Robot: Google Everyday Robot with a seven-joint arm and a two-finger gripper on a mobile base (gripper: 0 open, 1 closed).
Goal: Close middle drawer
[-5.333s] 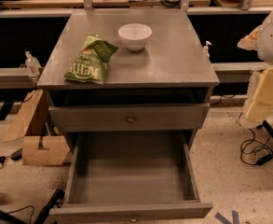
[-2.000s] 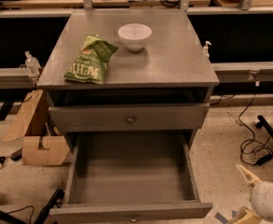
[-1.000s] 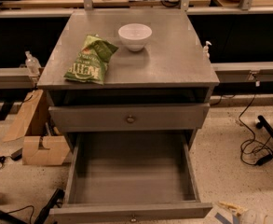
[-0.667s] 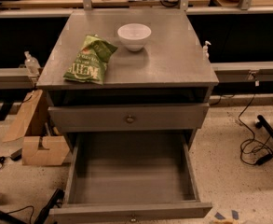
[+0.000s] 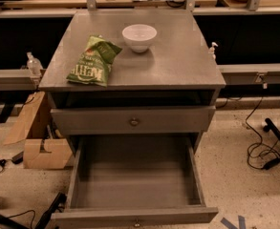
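The middle drawer (image 5: 134,178) is pulled far out of the grey cabinet (image 5: 177,66). Its deep plain grey box is empty. Its low front panel (image 5: 91,218) runs along the bottom edge of the camera view, with a small brass knob (image 5: 137,222) at its centre. Above it, the taller-fronted grey drawer (image 5: 82,121) with a like knob stands out a little from the cabinet. The gripper is out of view, and no part of the arm shows.
A green chip bag (image 5: 92,62) and a white bowl (image 5: 139,36) sit on the cabinet top. A cardboard box (image 5: 39,149) stands on the floor at the left. Black cables (image 5: 261,151) lie on the floor at the right. A small bottle (image 5: 33,63) stands on the left ledge.
The arm, first seen at the right edge, dropped to the lower right corner and then left the view. The drawers and the things on top have not moved.
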